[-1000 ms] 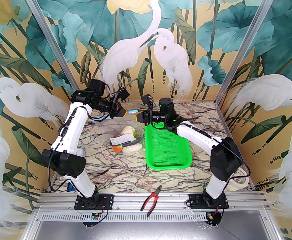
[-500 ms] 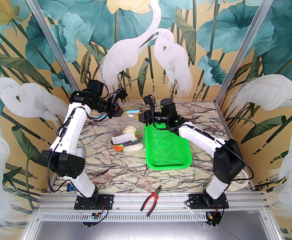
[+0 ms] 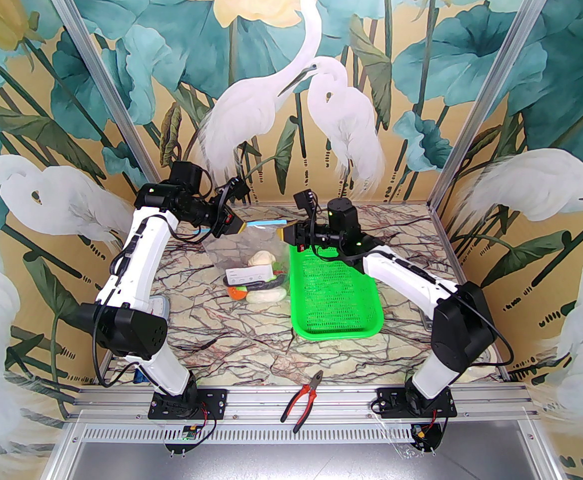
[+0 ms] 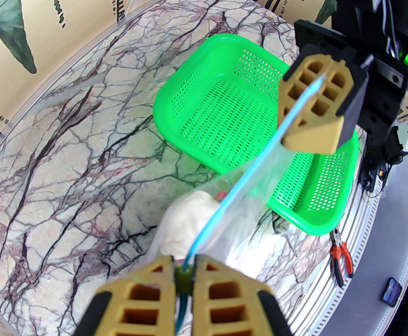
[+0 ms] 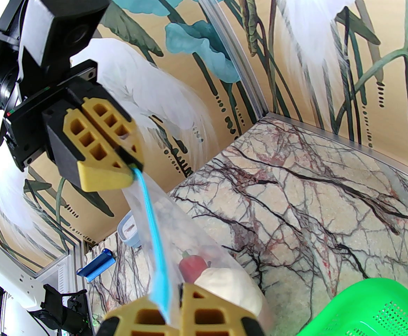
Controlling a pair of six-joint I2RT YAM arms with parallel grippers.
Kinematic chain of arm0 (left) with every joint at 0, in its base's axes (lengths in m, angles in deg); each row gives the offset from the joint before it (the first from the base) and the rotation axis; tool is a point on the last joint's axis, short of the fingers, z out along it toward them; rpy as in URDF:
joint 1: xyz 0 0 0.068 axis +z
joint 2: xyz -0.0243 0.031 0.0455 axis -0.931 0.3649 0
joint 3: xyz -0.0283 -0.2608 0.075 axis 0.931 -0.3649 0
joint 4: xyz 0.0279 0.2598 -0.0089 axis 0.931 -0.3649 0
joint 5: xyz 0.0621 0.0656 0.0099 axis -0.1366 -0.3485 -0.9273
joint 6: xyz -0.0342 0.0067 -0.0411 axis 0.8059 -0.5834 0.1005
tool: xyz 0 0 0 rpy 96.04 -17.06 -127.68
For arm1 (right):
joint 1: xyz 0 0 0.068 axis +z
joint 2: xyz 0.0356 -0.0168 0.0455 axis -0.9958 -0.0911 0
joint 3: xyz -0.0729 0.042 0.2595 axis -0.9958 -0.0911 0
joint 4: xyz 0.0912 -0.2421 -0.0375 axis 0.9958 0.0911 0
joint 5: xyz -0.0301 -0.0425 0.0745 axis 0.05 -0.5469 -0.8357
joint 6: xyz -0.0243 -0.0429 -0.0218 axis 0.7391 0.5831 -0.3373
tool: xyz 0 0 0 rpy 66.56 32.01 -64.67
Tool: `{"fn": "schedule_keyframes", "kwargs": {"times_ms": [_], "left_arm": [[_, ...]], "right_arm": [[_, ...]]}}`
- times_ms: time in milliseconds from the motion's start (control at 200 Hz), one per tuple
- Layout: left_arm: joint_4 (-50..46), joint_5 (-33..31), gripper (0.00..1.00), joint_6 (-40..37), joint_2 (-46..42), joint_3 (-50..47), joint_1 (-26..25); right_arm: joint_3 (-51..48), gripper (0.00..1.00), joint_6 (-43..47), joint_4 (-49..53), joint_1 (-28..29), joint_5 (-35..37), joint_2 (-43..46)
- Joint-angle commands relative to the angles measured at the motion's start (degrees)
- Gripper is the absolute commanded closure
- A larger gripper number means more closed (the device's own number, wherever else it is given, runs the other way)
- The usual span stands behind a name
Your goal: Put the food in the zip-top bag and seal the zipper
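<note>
The clear zip-top bag [image 3: 251, 248] hangs above the marble table with the food [image 3: 259, 280] in its bottom: a cream cauliflower [image 4: 186, 219], a red piece [image 5: 191, 266] and others. Its light blue zipper [image 3: 266, 223] is stretched taut between both grippers. My left gripper [image 3: 241, 226] is shut partway along the zipper, seen up close as left gripper [image 4: 184, 275]. At the right end my right gripper [image 3: 285, 231] is shut on the zipper, its fingers [image 4: 312, 110] pinching the strip; in the right wrist view the right gripper [image 5: 174, 310] clamps the zipper [image 5: 151, 222].
A green mesh basket [image 3: 336, 293] stands just right of the bag, with nothing in it. Red-handled pliers [image 3: 301, 398] lie on the front rail. A small blue-white container [image 5: 128, 229] sits by the left wall.
The two grippers have drawn apart, left going left and right going right, pulling the blue zipper strip straight and longer. The bag's body has lifted and flattened slightly.
</note>
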Motion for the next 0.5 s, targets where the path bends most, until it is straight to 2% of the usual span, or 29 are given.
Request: {"fn": "schedule_keyframes", "kwargs": {"times_ms": [0,495], "left_arm": [[1.20,-3.43,0.90,0.44,-1.80,-0.55,1.55],[2.98,-6.26,0.93,4.51,-1.46,-0.84,3.39]], "right_arm": [[-1.22,1.00,-0.92,-0.02,-1.41,2.25,2.62],[-3.00,1.00,-1.51,0.02,-2.36,3.70,3.35]]}}
